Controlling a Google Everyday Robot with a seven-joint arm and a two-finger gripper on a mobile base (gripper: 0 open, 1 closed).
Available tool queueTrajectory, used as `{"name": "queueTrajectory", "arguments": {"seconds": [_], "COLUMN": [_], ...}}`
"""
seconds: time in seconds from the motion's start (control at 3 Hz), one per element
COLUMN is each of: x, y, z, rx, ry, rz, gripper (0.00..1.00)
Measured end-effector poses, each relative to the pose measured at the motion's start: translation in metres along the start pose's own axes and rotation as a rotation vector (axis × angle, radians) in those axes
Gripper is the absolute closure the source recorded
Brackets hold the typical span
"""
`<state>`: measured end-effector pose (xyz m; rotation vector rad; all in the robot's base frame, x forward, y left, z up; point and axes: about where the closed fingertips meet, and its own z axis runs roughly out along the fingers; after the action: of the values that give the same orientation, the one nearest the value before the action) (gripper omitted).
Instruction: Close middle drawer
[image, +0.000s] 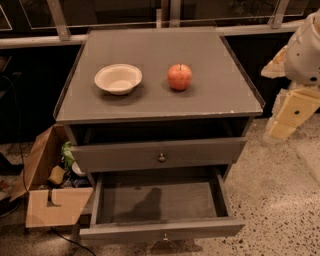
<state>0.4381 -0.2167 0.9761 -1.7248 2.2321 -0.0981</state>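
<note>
The grey cabinet (150, 95) fills the middle of the camera view. Its middle drawer (160, 202) is pulled far out; the shallow box is empty, and the front with a small brass knob (165, 237) sits at the bottom edge. The top drawer (160, 154) above it stands slightly out, with its knob (161, 157) at centre. The lowest drawer is hidden below. My arm shows as cream and white parts at the right edge, and my gripper (281, 126) hangs there beside the cabinet's right side, apart from every drawer.
A white bowl (118, 78) and a red apple (179, 76) sit on the cabinet top. An open cardboard box (47, 192) with clutter lies on the floor left of the cabinet. Speckled floor (280, 200) lies to the right. A dark window wall runs behind.
</note>
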Motion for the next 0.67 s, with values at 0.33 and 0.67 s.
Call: {"name": "queueTrajectory", "arguments": {"seconds": [0.33,0.67], "x": [0.0000,0.0000], "y": [0.0000,0.0000], "z": [0.0000,0.0000], "rx": [0.000,0.000], "ry": [0.000,0.000], "rz": [0.000,0.000], "gripper": [0.42,0.66]}}
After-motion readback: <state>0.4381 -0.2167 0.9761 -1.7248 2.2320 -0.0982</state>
